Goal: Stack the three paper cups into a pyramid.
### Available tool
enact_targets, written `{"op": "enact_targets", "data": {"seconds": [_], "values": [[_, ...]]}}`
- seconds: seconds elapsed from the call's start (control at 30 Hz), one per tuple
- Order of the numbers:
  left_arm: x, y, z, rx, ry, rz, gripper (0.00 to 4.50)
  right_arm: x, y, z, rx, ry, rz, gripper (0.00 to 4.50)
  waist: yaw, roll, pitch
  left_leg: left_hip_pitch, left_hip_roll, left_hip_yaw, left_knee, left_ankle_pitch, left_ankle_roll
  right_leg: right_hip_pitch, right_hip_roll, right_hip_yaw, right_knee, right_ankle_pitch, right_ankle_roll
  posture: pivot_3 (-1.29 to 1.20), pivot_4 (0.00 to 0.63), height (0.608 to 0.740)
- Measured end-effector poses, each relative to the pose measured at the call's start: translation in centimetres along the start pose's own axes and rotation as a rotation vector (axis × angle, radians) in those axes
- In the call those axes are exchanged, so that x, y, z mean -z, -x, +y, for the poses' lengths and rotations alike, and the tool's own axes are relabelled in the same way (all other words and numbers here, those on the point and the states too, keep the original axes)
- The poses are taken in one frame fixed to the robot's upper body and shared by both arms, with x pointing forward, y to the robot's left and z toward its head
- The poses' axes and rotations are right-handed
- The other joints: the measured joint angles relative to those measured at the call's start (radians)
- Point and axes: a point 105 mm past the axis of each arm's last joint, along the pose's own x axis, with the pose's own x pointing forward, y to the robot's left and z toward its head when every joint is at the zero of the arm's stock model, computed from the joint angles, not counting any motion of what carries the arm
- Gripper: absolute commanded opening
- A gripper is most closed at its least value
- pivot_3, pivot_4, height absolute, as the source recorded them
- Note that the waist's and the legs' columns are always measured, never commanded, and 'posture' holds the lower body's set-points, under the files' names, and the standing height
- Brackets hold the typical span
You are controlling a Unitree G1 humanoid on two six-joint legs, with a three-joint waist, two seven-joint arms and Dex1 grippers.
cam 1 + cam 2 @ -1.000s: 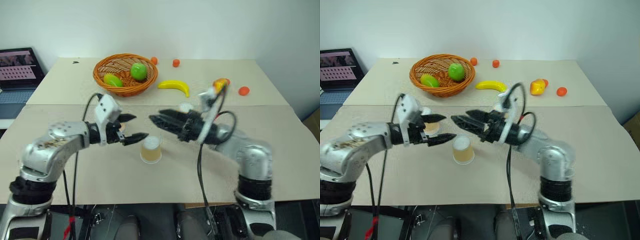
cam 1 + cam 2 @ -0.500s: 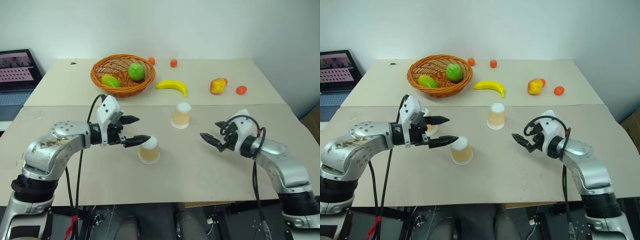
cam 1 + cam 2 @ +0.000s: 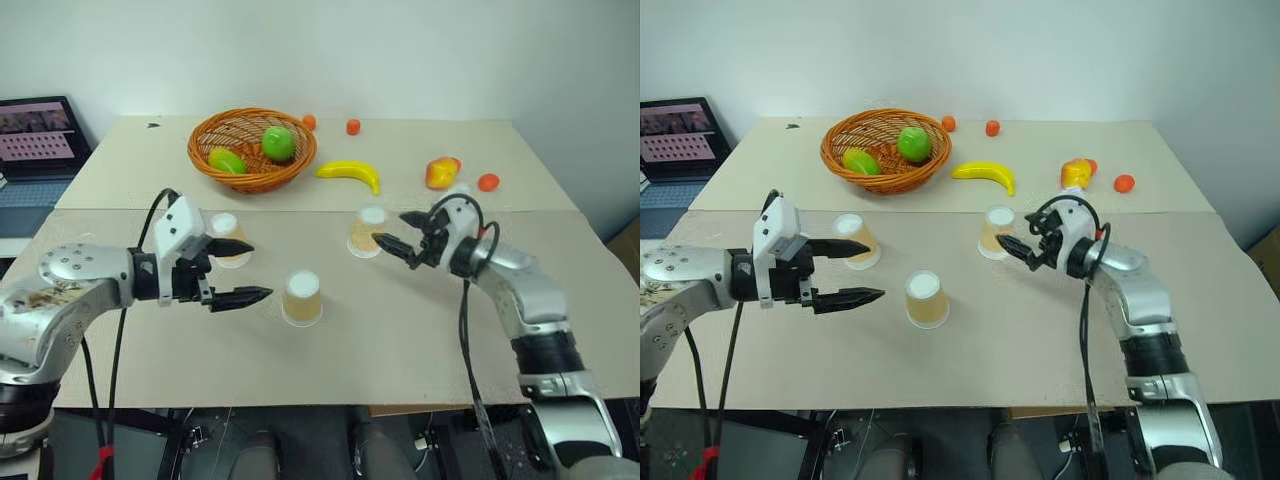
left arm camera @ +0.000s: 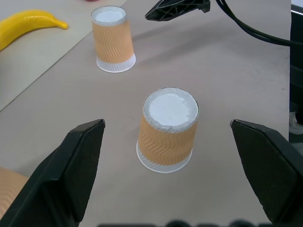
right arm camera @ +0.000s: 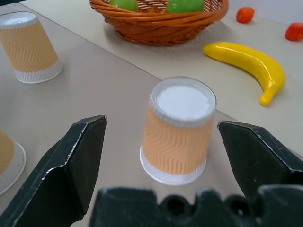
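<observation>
Three paper cups stand upside down on the table, apart from each other: a left cup [image 3: 227, 240], a middle cup [image 3: 302, 298] nearer me, and a right cup [image 3: 368, 230]. My left gripper [image 3: 250, 272] is open, level, just left of the middle cup [image 4: 168, 130], which sits ahead of its spread fingers [image 4: 71, 175] without touching them. The left cup lies just behind its upper finger. My right gripper [image 3: 392, 230] is open and points at the right cup [image 5: 177, 132] from the right, fingertips close beside it, nothing held.
An orange wicker basket [image 3: 250, 175] with green fruits stands at the back left. A banana [image 3: 350, 172] lies behind the right cup. Small orange fruits [image 3: 487, 182] and a yellow-red fruit [image 3: 440, 172] lie at the back right. A laptop [image 3: 35, 140] sits off the table's left.
My right gripper left the middle of the table, swung out right, then came forward to the right cup. My left gripper drew back left, uncovering the left cup.
</observation>
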Motion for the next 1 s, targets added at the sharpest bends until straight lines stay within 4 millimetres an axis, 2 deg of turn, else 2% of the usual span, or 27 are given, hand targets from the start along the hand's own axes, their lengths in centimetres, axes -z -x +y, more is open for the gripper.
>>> {"op": "enact_targets", "data": {"seconds": [0.2, 0.57, 0.8, 1.0], "values": [[-0.2, -0.1, -0.1, -0.018, -0.012, -0.001, 4.50, 1.4, -0.7, -0.5, -0.025, 0.003, 0.035, 4.43, -0.001, 0.000, 0.000, -0.002, 0.000, 0.000, 0.000, 0.000, 0.000, -0.001, -0.001, 0.000, -0.001, 0.000, 0.000, 0.00, 0.150, 0.735], [-0.3, -0.5, -0.1, -0.037, 0.008, -0.021, 4.50, 1.6, -1.2, -1.6, -0.024, 0.006, 0.034, 4.43, -0.005, 0.000, 0.000, 0.000, 0.000, 0.000, 0.000, 0.000, 0.000, 0.000, 0.000, 0.000, 0.001, 0.000, 0.000, 0.00, 0.150, 0.735], [-0.5, -0.9, -0.3, -0.031, 0.012, -0.030, 4.50, 0.5, -3.6, -1.1, -0.059, 0.002, -0.006, 4.43, -0.011, 0.000, 0.000, 0.000, 0.000, 0.000, 0.000, 0.000, 0.000, 0.000, 0.000, 0.000, 0.001, 0.000, 0.000, 0.00, 0.150, 0.735], [-0.7, -1.0, -0.5, -0.028, 0.018, -0.044, 4.50, 0.8, -4.9, -1.0, -0.079, 0.000, 0.002, 4.43, -0.014, 0.000, 0.000, 0.000, 0.000, 0.000, 0.000, 0.000, 0.000, 0.000, 0.000, 0.000, 0.001, 0.000, 0.000, 0.00, 0.150, 0.735]]}}
